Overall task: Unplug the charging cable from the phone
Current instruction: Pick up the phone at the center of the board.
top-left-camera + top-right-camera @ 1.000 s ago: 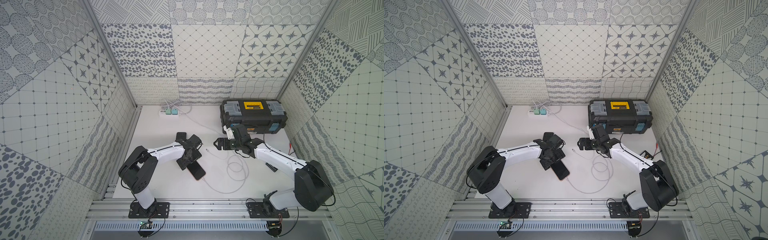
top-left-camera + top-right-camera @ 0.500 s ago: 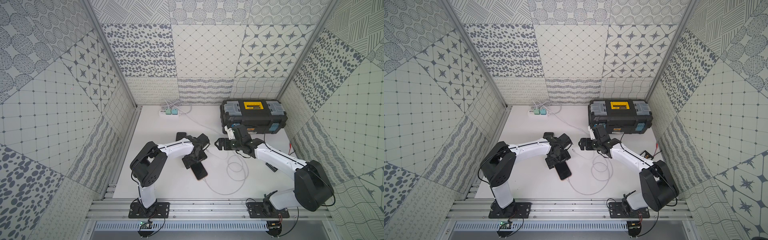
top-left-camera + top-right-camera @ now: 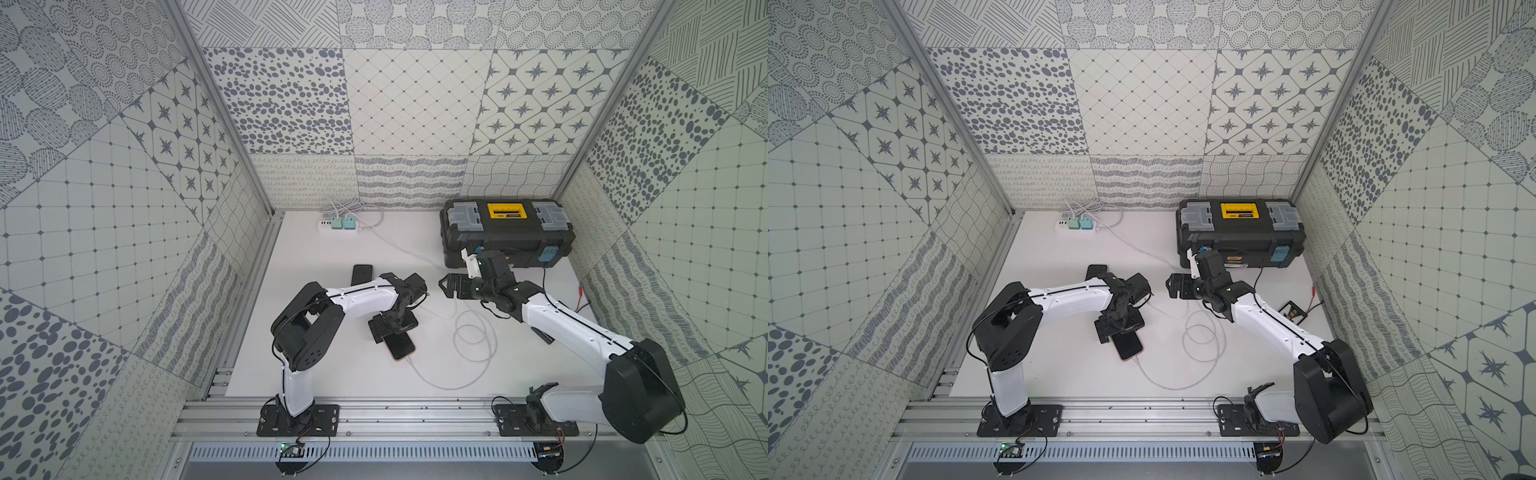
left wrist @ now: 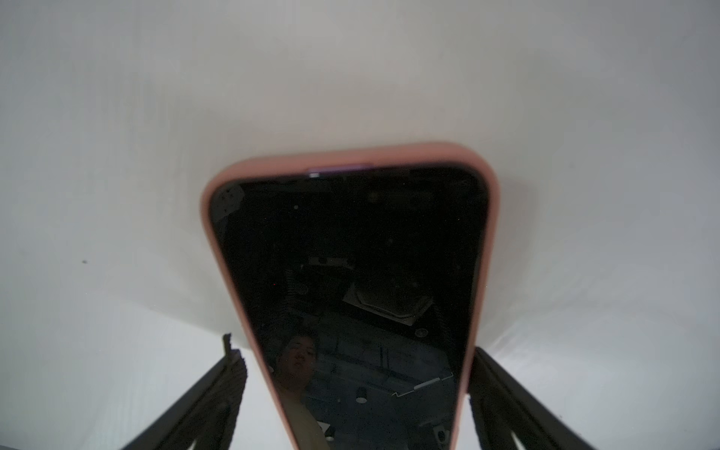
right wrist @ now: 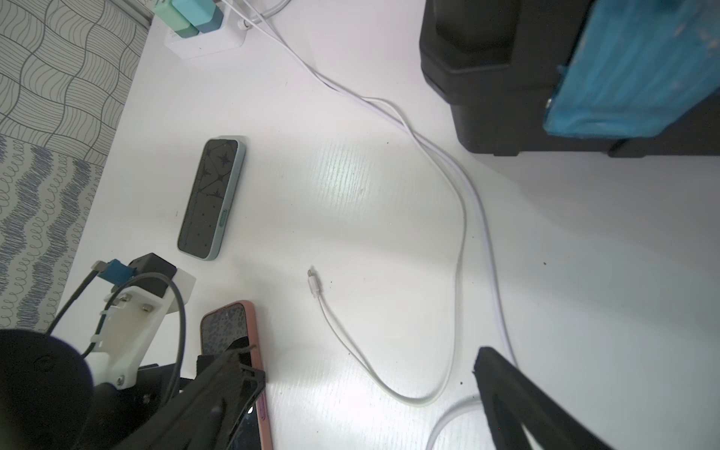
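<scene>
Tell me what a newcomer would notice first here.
Mid-table, the dark-screened phone in a pink case lies flat with the left gripper over it, jaws either side, and a white charging cable plugged into its near end. At the back right stands a black plastic toolbox with a yellow top panel, the right gripper open just in front.

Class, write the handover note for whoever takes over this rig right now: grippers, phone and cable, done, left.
Left gripper: open, jaws straddling the pink-cased phone lying flat on the table; no firm grip visible.
Right gripper: open, empty, hovering near the toolbox.
White charging cable: plugged into the phone's near end.
Done: left gripper placed over the phone.
Left: clamp the phone, bring the right gripper to the plug, pull it out.
</scene>
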Action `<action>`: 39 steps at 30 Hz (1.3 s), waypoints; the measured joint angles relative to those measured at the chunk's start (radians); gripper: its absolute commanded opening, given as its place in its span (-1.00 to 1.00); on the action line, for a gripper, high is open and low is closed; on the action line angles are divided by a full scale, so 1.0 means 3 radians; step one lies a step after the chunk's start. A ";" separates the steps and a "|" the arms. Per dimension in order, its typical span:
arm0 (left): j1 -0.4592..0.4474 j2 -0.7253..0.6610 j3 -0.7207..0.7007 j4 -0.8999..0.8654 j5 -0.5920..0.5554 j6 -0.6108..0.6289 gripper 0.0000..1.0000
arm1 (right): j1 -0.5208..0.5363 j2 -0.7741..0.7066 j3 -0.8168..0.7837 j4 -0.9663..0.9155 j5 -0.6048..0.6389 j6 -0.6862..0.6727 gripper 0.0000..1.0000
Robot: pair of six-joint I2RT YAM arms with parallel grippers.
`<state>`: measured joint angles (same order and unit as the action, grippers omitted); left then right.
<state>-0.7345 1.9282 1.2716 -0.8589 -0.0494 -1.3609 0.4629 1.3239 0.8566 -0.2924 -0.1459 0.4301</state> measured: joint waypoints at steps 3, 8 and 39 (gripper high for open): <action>-0.0003 0.0024 0.0001 -0.0004 0.0013 0.0000 0.82 | -0.0009 -0.0029 -0.0022 -0.0004 0.0004 0.0001 0.94; -0.0005 0.0050 0.0019 -0.0009 0.0052 -0.0003 0.55 | -0.0020 -0.0092 -0.0046 -0.0010 0.0010 0.0001 0.94; 0.0202 -0.0182 0.0866 -0.0253 -0.0211 0.0394 0.13 | -0.0046 -0.0214 -0.0235 0.0084 -0.0473 0.0017 0.80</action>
<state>-0.6739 1.8736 1.5314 -0.9348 -0.1127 -1.2427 0.4492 1.2598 0.7860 -0.2672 -0.2878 0.4351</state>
